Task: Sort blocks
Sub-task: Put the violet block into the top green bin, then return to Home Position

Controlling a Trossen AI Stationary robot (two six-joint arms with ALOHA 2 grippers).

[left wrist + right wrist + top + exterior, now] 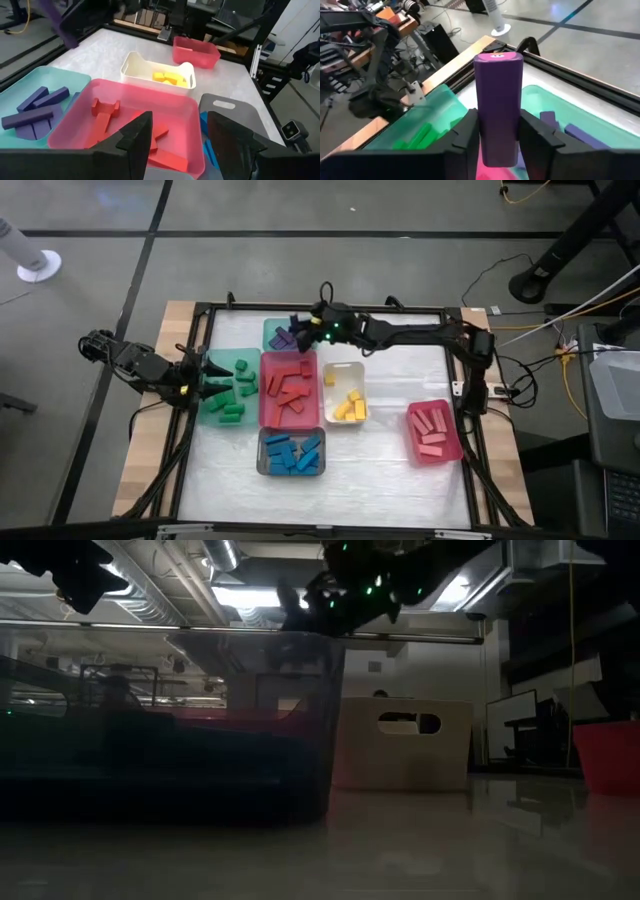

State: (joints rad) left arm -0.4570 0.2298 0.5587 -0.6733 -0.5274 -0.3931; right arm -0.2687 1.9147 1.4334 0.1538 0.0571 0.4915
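Observation:
My right gripper [497,142] reaches across the far side of the table [297,328] and is shut on a purple bar [497,100], above the teal tray [555,107]. That tray holds other purple blocks [582,132]. My left gripper [180,145] is open and holds nothing. It hangs at the table's left, over the green tray [215,412] of green blocks [232,412]. Red blocks [290,392] lie in the big pink-red tray [266,418], and yellow ones [348,406] lie in the white tray [345,368]. My right gripper pinches the purple bar between its two fingers [465,137], gripping it partway along. The bar stands upright across the fingers and sticks out above and below them. It is lifted clear, above the teal tray.
A grey tray [264,465] of blue blocks [292,455] sits near the front edge. A red tray [452,448] of pink blocks [430,430] sits at the right. A black frame [330,308] rims the table. The bare tabletop [390,480] lies between the trays at the near right.

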